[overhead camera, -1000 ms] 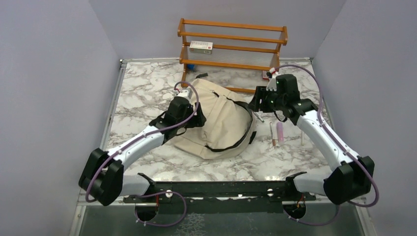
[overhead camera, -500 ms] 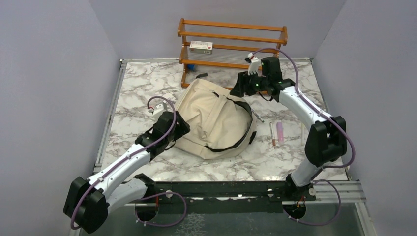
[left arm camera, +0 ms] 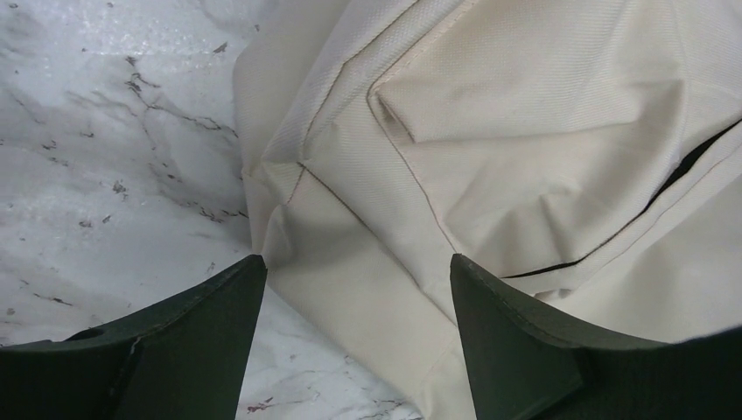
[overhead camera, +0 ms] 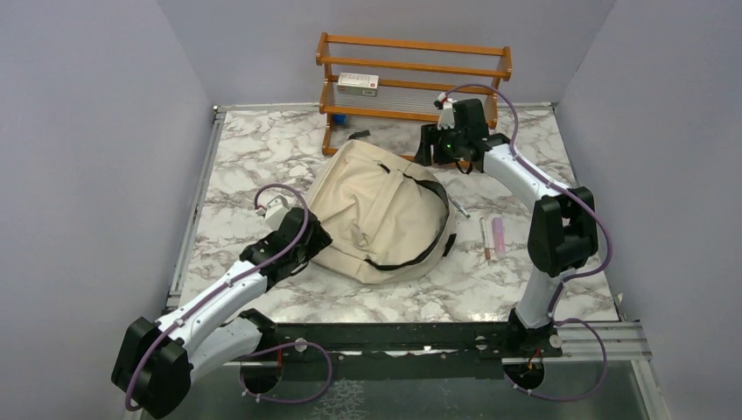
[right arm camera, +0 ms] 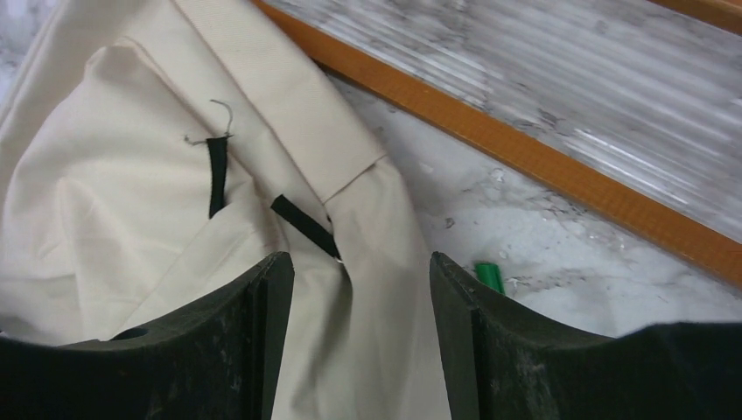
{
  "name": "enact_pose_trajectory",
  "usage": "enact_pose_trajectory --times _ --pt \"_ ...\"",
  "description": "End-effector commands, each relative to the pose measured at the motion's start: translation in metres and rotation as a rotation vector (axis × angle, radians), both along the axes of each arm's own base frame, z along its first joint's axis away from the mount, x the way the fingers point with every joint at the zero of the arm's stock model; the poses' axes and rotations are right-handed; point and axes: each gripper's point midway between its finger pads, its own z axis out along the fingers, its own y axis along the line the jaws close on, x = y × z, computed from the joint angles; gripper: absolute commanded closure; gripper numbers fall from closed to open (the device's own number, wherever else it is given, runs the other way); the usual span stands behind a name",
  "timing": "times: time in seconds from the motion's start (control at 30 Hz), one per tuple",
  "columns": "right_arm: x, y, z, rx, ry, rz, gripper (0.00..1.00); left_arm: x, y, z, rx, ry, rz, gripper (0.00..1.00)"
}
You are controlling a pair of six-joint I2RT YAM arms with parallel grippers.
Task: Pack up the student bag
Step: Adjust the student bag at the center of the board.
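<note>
the soft cream canvas student bag (overhead camera: 376,210) lies slumped; left gripper (left arm camera: 350,271) and right gripper (right arm camera: 360,267), both spread and empty, straddle opposite corners, likely to pull it open.

Grey walls (overhead camera: 105,131), marble table (overhead camera: 254,149), wooden rack (overhead camera: 411,66)

Bag (overhead camera: 385,219) ctr table (overhead camera: 254,157), rack (overhead camera: 411,83) behind

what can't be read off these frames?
1. Student bag interior: no view looks inside; canvas folds cover it.
2. Box on the rack: print too small in the top view.
3. Green object, right wrist view: partly behind a finger of the right gripper, unidentifiable.
4. Slim items right of the bag: too small to name in the top view.
</note>
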Motion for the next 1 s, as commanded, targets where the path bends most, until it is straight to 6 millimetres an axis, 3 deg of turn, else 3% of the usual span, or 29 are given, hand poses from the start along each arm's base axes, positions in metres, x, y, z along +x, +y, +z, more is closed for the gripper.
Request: enact_pose_trajectory --times 0.0,0.17,0.33,0.5,0.77,0.97 --pt "0.010 -0.019 -0.014 -0.074 0.002 -0.116 0.37 -0.009 0.012 -0.011 0.020 0.036 0.059 0.21" --pt "0.008 -0.018 -0.030 -0.084 0.038 -0.109 0.37 -0.009 0.012 -0.020 0.027 0.057 0.066 0.21" --pt "-0.001 -0.005 -0.043 -0.055 0.103 -0.025 0.40 -0.004 0.008 -0.031 0.019 0.045 0.057 0.24" --pt "-0.014 -0.002 -0.057 -0.048 0.161 0.009 0.45 0.009 0.010 -0.034 0.032 0.011 0.072 0.43" --pt "-0.049 0.003 -0.071 -0.007 0.257 0.079 0.61 0.042 0.033 -0.038 0.051 0.013 0.082 0.67" --pt "-0.084 0.014 -0.071 0.058 0.317 0.139 0.65 0.069 0.056 -0.030 0.128 0.018 0.091 0.76"
